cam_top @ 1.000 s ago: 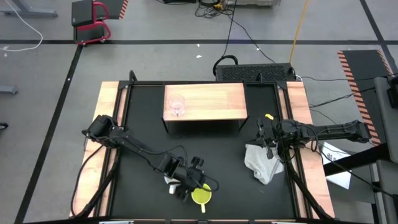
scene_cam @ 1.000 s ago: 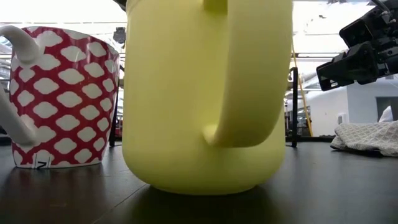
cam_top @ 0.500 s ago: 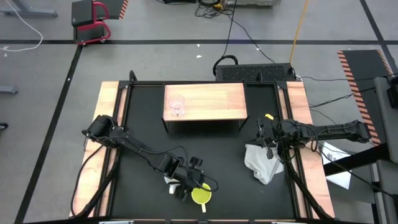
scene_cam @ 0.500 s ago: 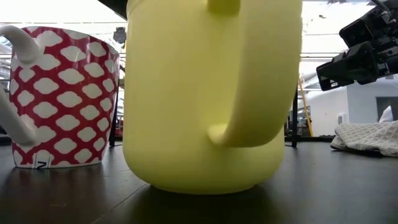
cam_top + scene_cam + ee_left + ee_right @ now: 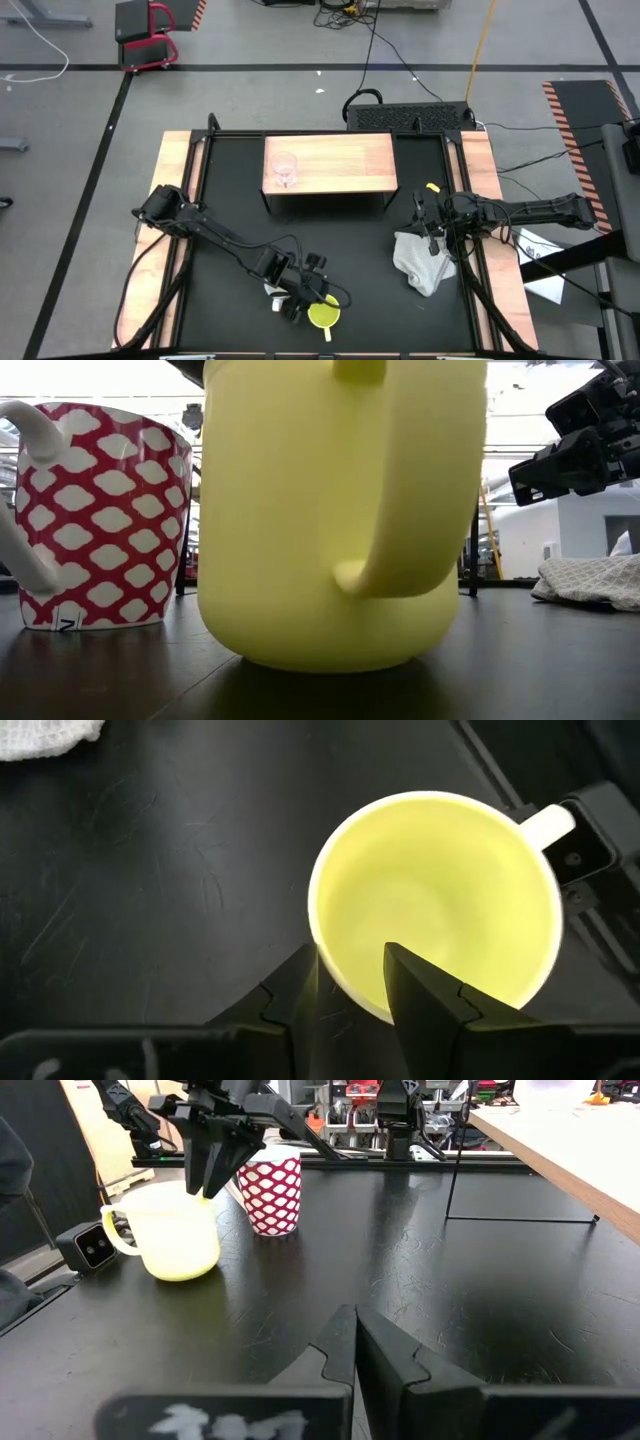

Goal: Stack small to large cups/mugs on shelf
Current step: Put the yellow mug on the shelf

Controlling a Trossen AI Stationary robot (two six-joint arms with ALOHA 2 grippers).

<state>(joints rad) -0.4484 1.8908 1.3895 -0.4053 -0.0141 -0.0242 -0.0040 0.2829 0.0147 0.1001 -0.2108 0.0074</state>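
Observation:
The yellow mug (image 5: 323,315) stands near the table's front edge, its handle (image 5: 548,820) toward the near edge. My left gripper (image 5: 350,950) reaches down onto its rim and is still open astride it. The white mug with a red pattern (image 5: 100,515) stands upright on the table just left of the yellow mug. The clear glass cup (image 5: 284,170) stands on the left part of the wooden shelf (image 5: 340,160). My right gripper (image 5: 355,1342) rests shut at the table's right side, beside a white cloth (image 5: 420,262). My left gripper is astride the yellow mug's rim (image 5: 345,988) on the side away from the handle. One finger (image 5: 420,990) is inside the mug and the other (image 5: 298,995) outside its wall. The fingers slant down from the table's far left. The mug's base (image 5: 330,660) is on the table.
A small black camera block (image 5: 85,1245) sits at the near edge right by the yellow mug's handle. The shelf's top is bare to the right of the glass cup. Wooden side boards (image 5: 170,200) run along the table's left and right.
The yellow mug has shifted a little. In the low view its handle and right side have moved slightly to the right, while its base has stayed on the table.

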